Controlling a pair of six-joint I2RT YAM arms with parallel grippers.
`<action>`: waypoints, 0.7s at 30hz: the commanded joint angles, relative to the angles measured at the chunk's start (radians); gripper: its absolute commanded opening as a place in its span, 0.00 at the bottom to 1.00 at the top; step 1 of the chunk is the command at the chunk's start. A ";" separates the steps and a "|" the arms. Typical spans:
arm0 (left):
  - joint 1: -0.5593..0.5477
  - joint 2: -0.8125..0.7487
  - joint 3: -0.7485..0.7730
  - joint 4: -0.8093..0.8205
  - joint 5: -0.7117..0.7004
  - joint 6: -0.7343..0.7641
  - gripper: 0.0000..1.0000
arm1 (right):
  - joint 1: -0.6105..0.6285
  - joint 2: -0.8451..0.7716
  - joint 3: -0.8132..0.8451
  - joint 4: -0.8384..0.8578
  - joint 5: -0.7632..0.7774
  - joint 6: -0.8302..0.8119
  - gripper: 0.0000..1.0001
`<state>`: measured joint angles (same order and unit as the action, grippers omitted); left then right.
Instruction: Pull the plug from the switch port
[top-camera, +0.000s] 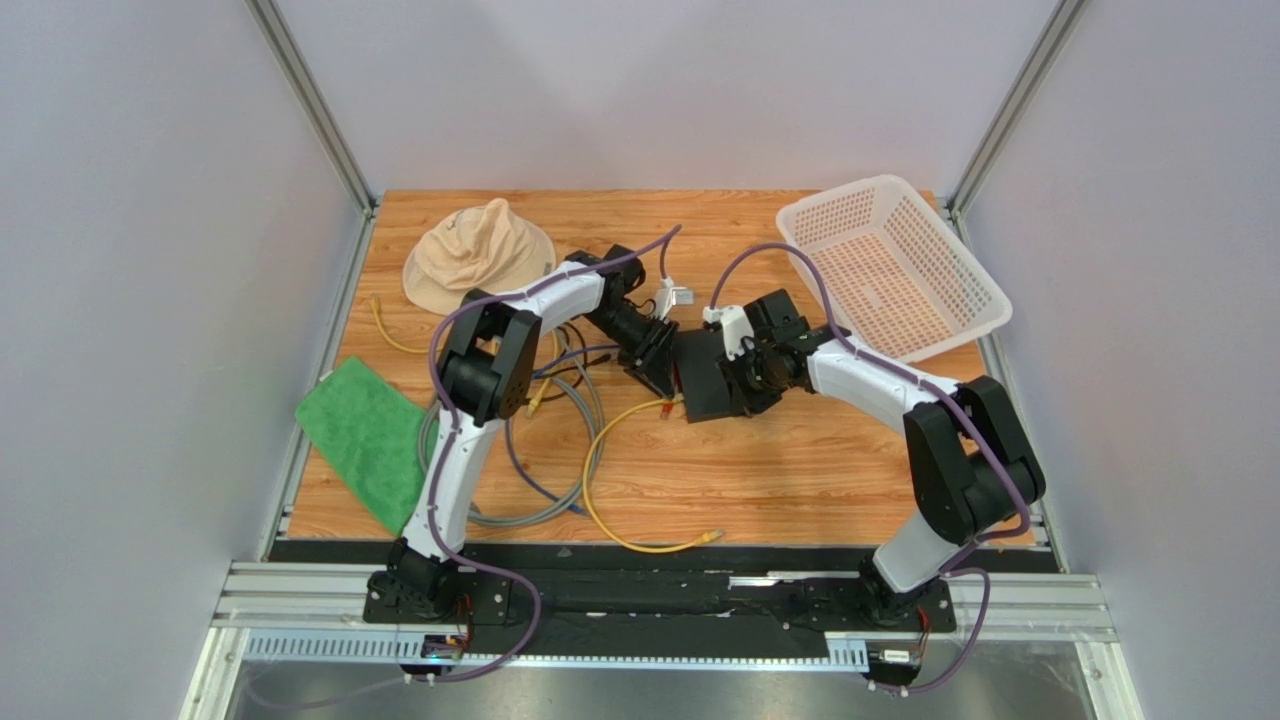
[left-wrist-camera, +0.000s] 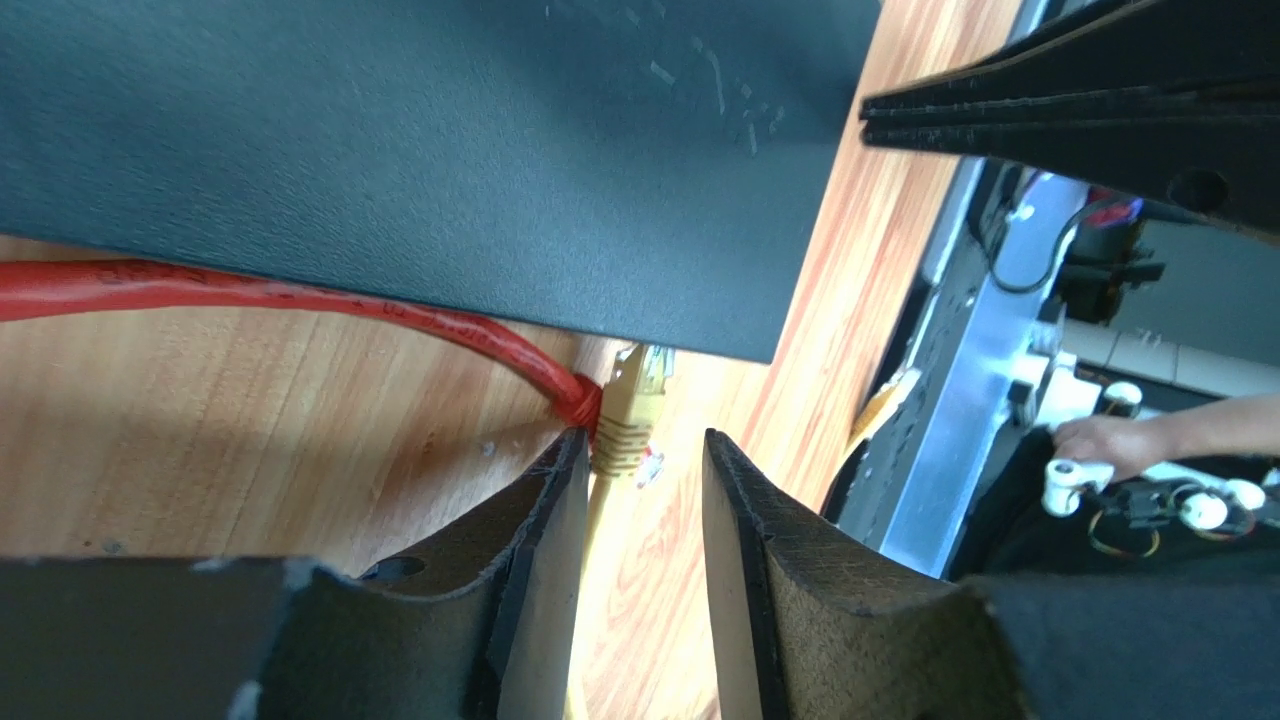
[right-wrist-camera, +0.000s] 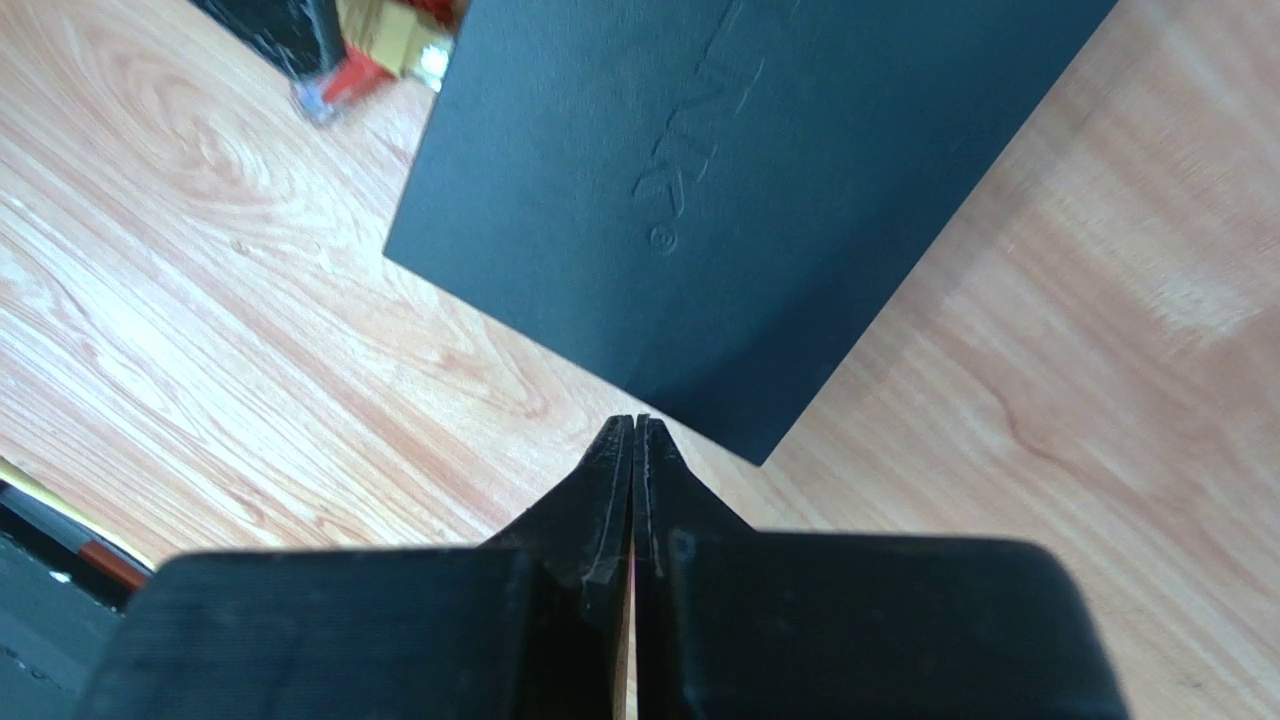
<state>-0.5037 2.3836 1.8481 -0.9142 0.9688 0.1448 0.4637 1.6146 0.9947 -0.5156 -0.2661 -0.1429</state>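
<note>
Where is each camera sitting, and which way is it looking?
Top camera: high behind the robot, looking down at the table; left arm and right arm show, meeting at the black switch.
Left wrist camera: on the left arm, looking along the open left claw at the yellow plug at the switch's edge.
Right wrist camera: on the right arm, looking down past the shut right claw at the switch's top.
Shared: all three see the switch.

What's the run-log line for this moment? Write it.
stage: pre-grasp | left hand: open, astride yellow plug at switch | right hand: shut, by switch corner | yellow plug: not yet pulled
</note>
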 joint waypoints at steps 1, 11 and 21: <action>-0.024 0.026 0.056 -0.175 -0.044 0.127 0.43 | 0.004 -0.025 -0.013 0.014 -0.018 -0.021 0.01; -0.036 -0.003 -0.006 -0.150 0.005 0.142 0.14 | 0.003 0.054 0.048 0.009 -0.027 -0.026 0.01; -0.044 -0.049 0.152 -0.259 0.105 0.107 0.00 | -0.149 0.053 0.137 -0.027 -0.122 0.129 0.02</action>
<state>-0.5312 2.3951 1.9869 -1.1240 0.9905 0.2493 0.3805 1.6703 1.0584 -0.5503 -0.3176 -0.1017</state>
